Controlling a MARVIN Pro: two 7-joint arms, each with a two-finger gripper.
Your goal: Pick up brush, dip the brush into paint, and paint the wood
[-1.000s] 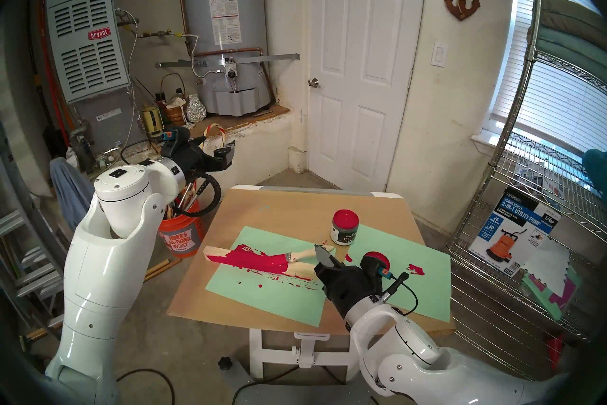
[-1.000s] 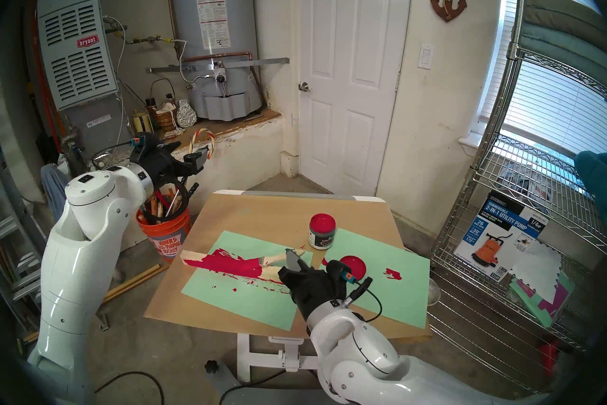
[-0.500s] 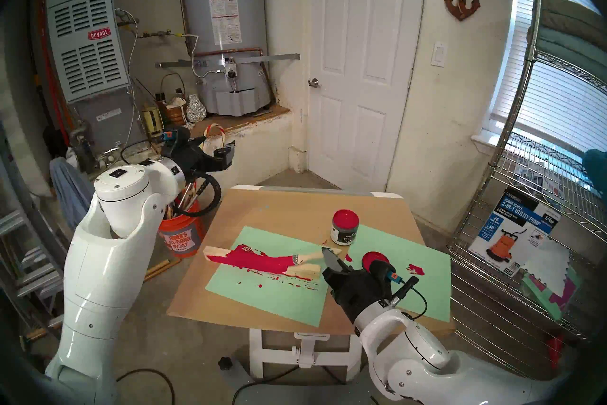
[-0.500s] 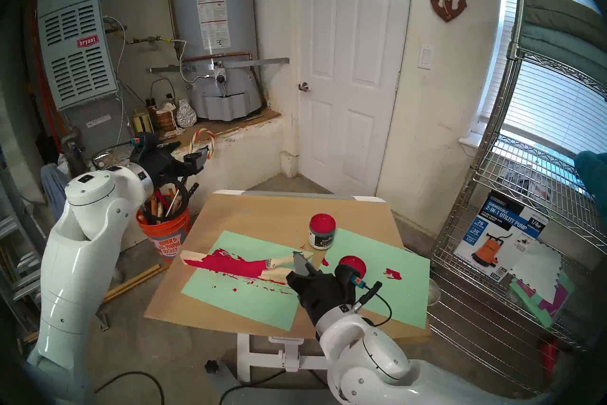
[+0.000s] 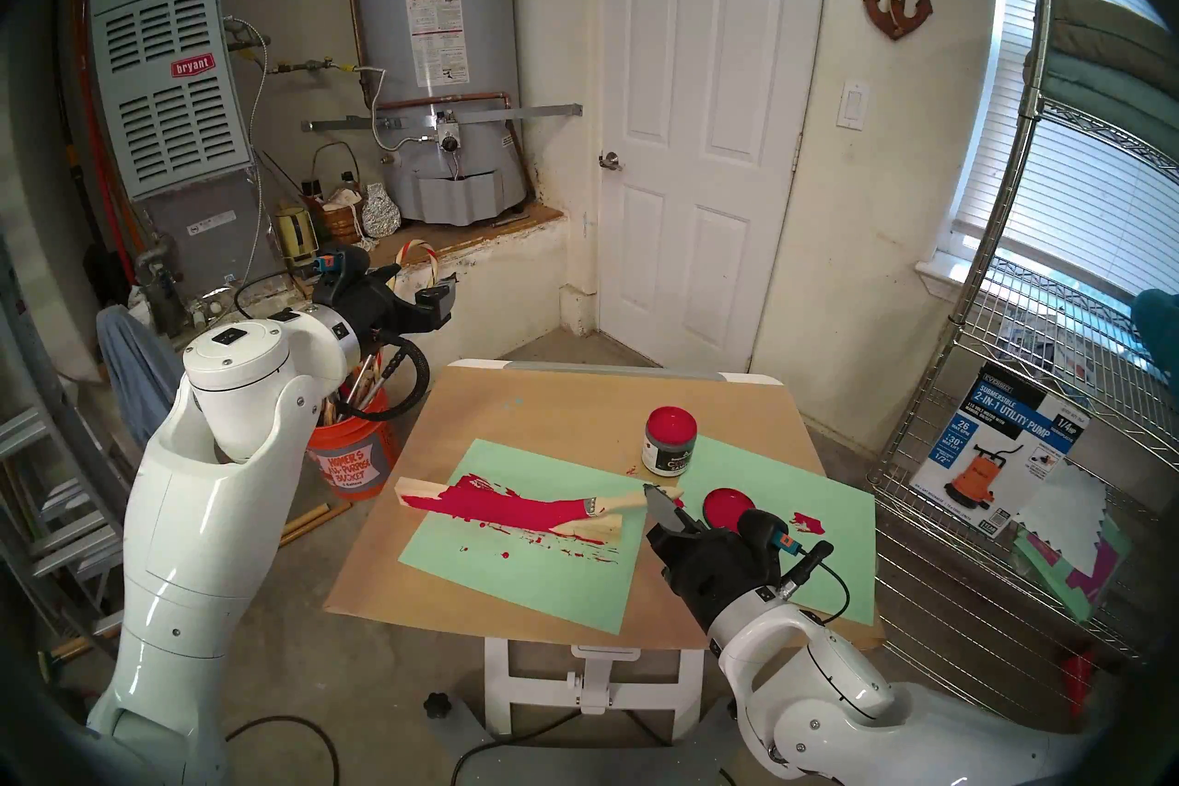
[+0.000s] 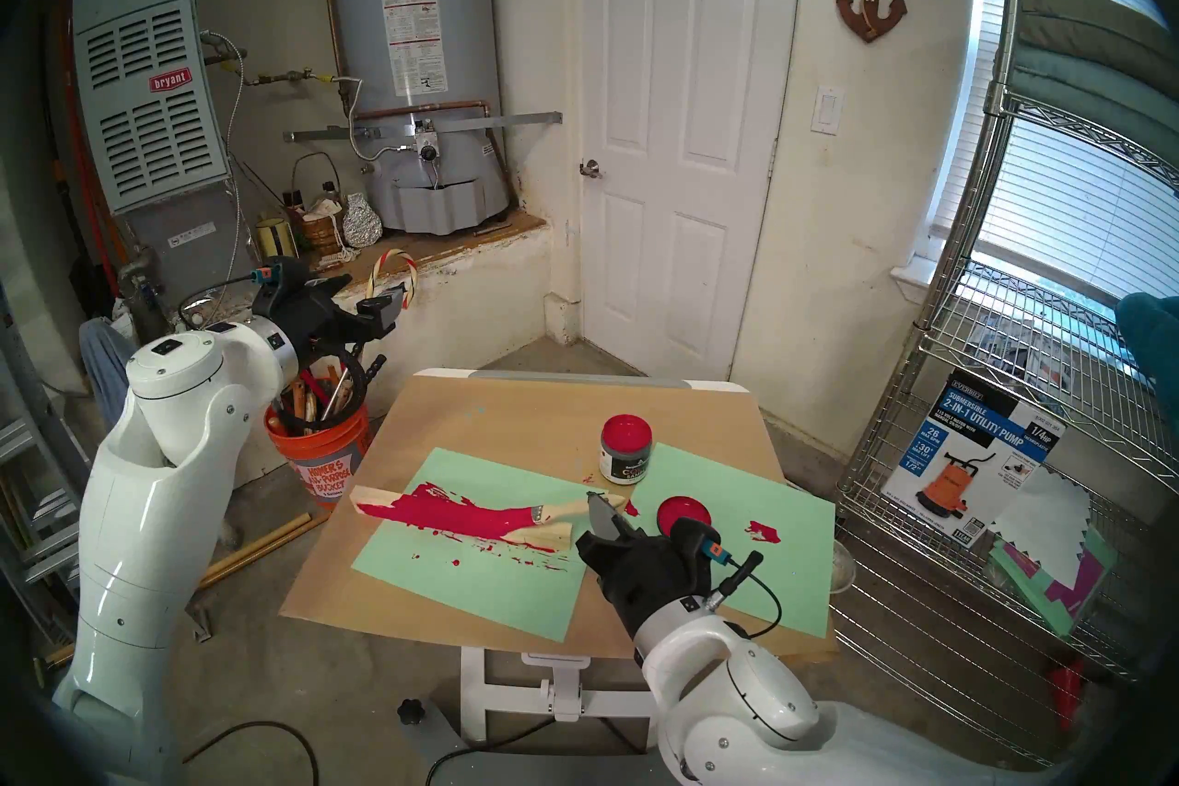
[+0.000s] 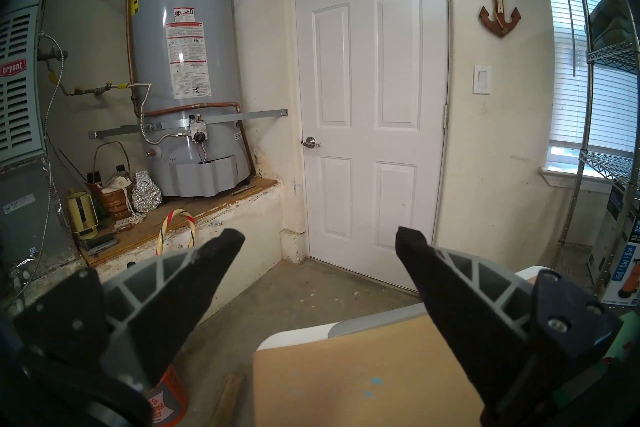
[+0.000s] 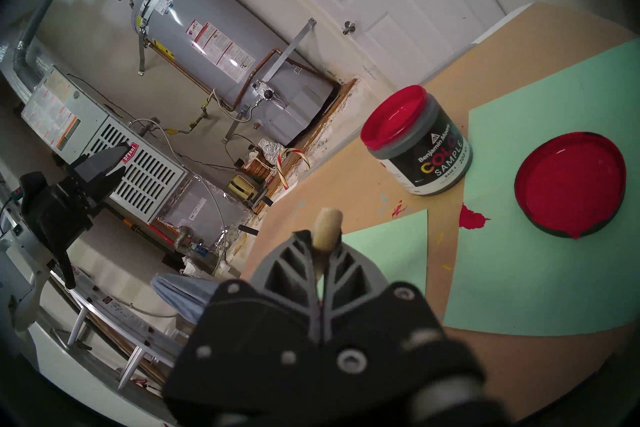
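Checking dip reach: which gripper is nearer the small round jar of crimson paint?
Right. The right gripper, shut on the pale-handled flat brush, sits just in front of the jar. The left gripper hangs open, raised off the table's far left side.

head pair: high, looking down at table (image 5: 574, 402) | wrists: level, near, sharing door (image 7: 370, 104)

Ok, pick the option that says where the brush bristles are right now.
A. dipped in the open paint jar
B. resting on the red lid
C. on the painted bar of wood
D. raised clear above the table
C: the brush, its handle clamped in the right gripper, has its crimson bristles down on the red-coated stretch of the wood, apart from the paint and the lid.
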